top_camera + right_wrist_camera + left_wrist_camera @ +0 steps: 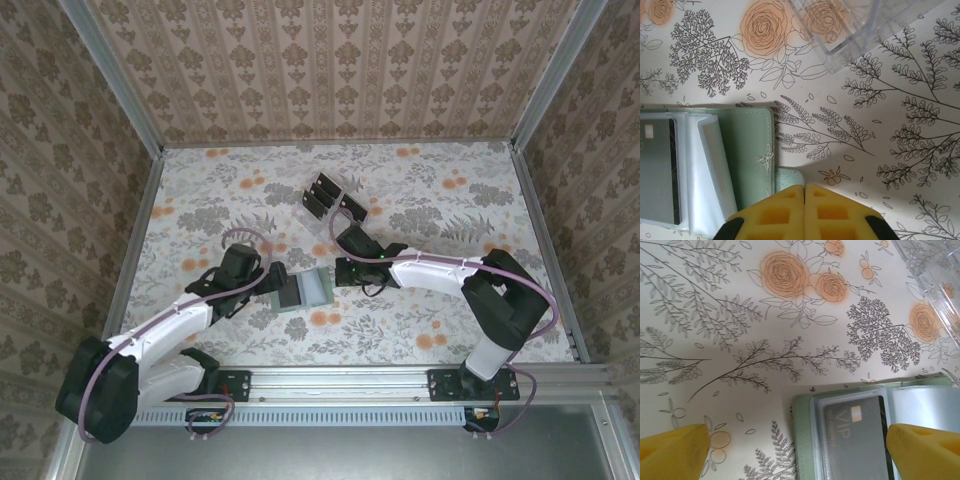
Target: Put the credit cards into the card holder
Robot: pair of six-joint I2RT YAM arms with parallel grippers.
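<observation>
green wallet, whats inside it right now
One dark card marked VIP sits inside the wallet under clear plastic. The clear sleeves beside it look empty. Anything behind the card is covered.

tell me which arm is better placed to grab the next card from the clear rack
Right, probably. The right gripper sits nearer the clear rack of credit cards, though it is shut. The left gripper is open over the card holder, on the side away from the rack.
</observation>
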